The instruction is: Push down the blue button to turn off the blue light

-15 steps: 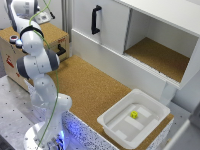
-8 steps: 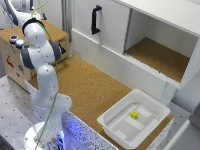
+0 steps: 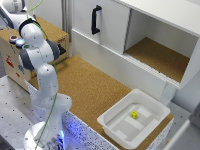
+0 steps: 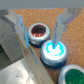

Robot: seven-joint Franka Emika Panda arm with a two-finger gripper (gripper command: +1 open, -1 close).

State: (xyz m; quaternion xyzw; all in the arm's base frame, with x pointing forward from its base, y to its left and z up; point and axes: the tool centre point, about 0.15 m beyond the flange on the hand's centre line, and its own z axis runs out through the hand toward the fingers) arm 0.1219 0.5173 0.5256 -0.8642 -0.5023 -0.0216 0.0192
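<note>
I see the gripper (image 4: 39,31) hanging spread apart above the button row, its 2 fingers (image 4: 61,25) separated; the glowing blue button (image 4: 53,49) sits just beside the red button (image 4: 37,33).

A white Franka arm (image 3: 40,65) with rounded, dark-grey-banded joints and a green cable along its side; its gripper (image 4: 39,31) carries pale, translucent, blue-tinted fingers (image 4: 61,24).
</note>
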